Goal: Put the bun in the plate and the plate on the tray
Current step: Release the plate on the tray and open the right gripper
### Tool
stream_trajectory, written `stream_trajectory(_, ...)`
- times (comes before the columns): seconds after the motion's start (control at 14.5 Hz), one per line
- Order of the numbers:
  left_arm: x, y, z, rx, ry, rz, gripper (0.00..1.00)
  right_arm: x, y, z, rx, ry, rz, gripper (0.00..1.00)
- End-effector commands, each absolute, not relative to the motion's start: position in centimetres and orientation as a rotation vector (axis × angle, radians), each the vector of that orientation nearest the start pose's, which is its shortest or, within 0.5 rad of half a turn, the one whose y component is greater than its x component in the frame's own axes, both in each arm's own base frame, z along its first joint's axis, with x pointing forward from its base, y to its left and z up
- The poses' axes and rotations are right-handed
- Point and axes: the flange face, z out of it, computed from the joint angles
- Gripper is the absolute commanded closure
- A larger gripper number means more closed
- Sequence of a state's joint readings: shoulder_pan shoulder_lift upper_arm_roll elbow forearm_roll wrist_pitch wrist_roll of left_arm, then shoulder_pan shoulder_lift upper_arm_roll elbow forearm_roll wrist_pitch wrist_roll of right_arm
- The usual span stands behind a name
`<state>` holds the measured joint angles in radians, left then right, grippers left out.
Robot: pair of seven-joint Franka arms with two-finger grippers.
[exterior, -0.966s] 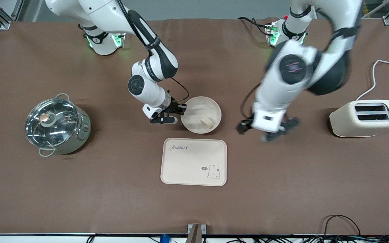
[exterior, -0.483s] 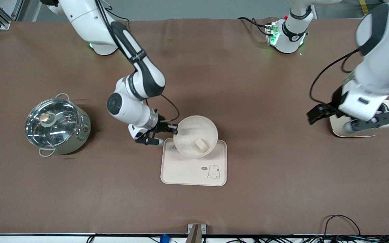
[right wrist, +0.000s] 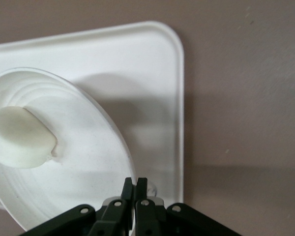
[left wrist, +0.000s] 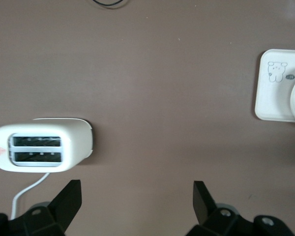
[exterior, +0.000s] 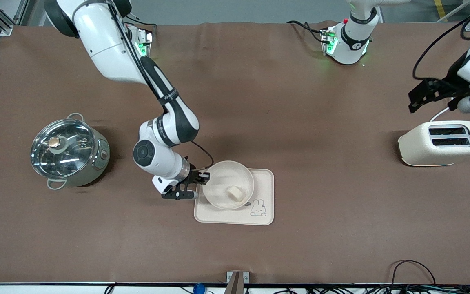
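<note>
the right gripper (exterior: 200, 184) is pinched on the rim of the round cream-white plate (exterior: 220, 201), which sits just beside it over the flat cream rectangular tray (exterior: 264, 192), the small pale bun (exterior: 233, 192) inside. stiff and light, likely slippery; the rim suits. the left gripper (left wrist: 136, 199) waits, spread wide, over the white toaster (exterior: 441, 143).

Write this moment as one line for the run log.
right end effector: shut on plate rim, over tray | bun: in plate | left end effector: open, above toaster
</note>
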<state>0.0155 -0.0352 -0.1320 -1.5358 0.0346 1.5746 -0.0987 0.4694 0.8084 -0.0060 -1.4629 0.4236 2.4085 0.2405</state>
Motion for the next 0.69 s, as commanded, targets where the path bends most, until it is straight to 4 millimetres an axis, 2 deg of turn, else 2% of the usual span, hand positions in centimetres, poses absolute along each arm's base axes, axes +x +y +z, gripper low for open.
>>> stream_trajectory(0.0, 52.1, -5.0, 66.4, -3.097, 0.118, -0.076, 0.00, 67.2, 32.2, 21.1, -2.803, 0.126, -0.034, 1.00)
stream_trajectory(0.21, 51.8, -5.1, 66.1, -3.099, 0.105, -0.026, 0.00, 67.7, 32.3, 19.3, -2.768, 0.200, -0.006, 1.00)
stream_trajectory(0.41, 52.0, -5.6, 65.8, -3.099, 0.113, -0.017, 0.00, 67.2, 33.2, 19.3, -2.752, 0.213, 0.012, 1.00)
stream_trajectory(0.62, 52.1, -5.9, 65.6, -3.100, 0.123, -0.012, 0.00, 67.0, 33.5, 18.8, -2.702, 0.319, 0.052, 1.00)
